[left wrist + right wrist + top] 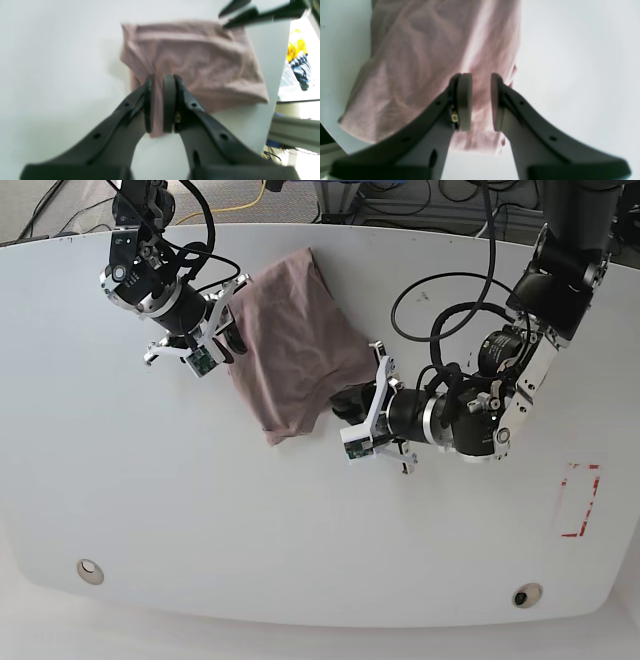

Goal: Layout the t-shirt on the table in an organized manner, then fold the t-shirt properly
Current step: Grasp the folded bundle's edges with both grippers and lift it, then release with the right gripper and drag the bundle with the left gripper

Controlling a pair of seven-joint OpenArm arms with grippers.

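The mauve-brown t-shirt lies bunched into a rough rectangle on the white table, toward the back middle. My left gripper is at its near right corner. In the left wrist view this gripper is nearly shut but empty, above the t-shirt. My right gripper is at the cloth's left edge. The right wrist view shows that gripper part open and empty, with the t-shirt lying on the table below it.
A red dashed rectangle marks the table's right side. Two small round holes sit near the front edge. Cables run along the back edge. Yellow and striped items lie beyond the table edge.
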